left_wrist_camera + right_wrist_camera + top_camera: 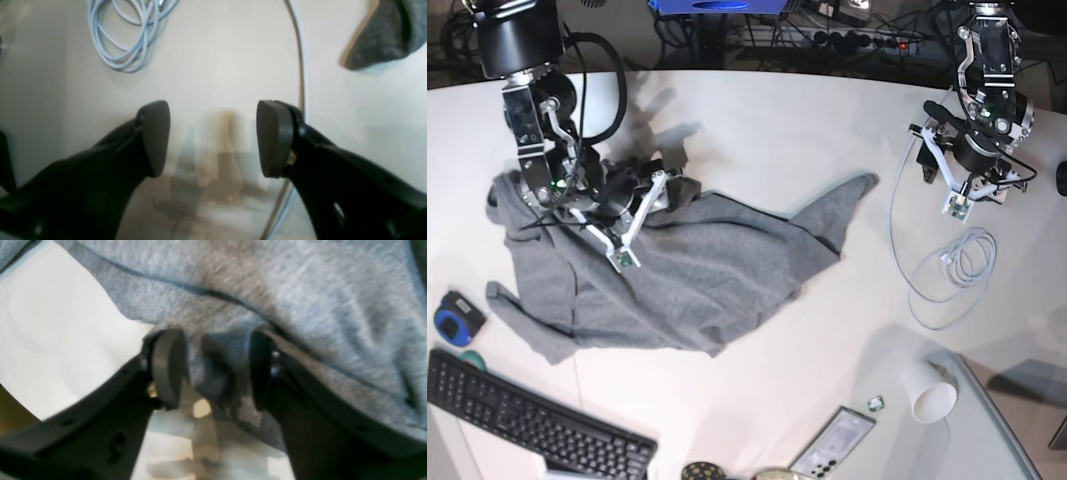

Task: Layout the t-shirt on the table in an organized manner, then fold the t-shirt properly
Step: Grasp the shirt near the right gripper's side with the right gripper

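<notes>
Starting at the near table [827, 340] edge: a black keyboard [527, 430], a blue-black tape measure [449, 315], a phone-like device [832, 443] and a paper cup [929, 392] sit close to the camera. Mid-table, the t-shirt [677, 270] lies crumpled and skewed, bulk toward the base view's left, one sleeve or corner pointing right; not yet spread flat. Right gripper [217, 370] sits low over the upper left part of the shirt, jaws apart with a ridge of grey cloth between the pads; whether the cloth is pinched or merely lying there, cannot tell. Left gripper [213, 140] hangs over bare table, jaws wide apart and empty, well clear of the shirt. Just beside it lies a coiled pale cable [952, 265], one strand running under the jaws in the wrist view. Risks, as judgement: the left arm may snag the cable when reaching for the shirt, dragging it along; a one-sided pull by the right arm may bunch the fabric further.
</notes>
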`<action>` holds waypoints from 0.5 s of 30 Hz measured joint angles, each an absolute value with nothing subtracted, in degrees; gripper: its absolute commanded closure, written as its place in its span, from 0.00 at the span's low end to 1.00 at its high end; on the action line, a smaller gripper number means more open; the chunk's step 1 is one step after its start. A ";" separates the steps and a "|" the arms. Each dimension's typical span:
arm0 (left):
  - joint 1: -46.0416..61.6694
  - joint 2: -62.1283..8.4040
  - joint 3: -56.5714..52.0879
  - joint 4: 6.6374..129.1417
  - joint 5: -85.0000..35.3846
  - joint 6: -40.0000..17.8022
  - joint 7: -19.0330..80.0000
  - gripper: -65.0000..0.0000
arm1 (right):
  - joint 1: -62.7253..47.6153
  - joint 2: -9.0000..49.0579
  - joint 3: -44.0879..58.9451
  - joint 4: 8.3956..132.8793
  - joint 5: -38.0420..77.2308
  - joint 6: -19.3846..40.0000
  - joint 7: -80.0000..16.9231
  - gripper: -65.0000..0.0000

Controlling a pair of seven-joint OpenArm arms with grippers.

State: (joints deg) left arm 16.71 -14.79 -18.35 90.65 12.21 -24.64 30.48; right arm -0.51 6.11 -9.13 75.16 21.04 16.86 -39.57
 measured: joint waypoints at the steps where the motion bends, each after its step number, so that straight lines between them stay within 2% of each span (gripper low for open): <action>1: 16.69 -14.81 -18.33 90.65 12.21 -24.67 30.48 0.40 | -0.51 6.11 -9.13 74.48 21.19 16.86 -39.59 0.71; 3: 16.71 -14.79 -18.35 90.67 12.19 -24.67 30.46 0.40 | -0.67 6.13 -9.10 73.93 20.99 16.86 -39.75 0.93; 4: 16.71 -14.79 -18.33 90.67 12.19 -24.67 30.48 0.40 | -0.67 6.15 -9.10 74.00 21.02 16.88 -39.86 1.00; 8: 16.69 -14.76 -18.35 90.67 12.14 -24.64 30.44 0.40 | -2.00 6.28 -9.13 77.82 20.78 16.86 -40.07 0.99; 15: 16.75 -14.79 -18.37 90.72 12.23 -24.64 30.50 0.40 | -11.88 8.73 -8.73 90.54 21.02 16.91 -43.72 1.00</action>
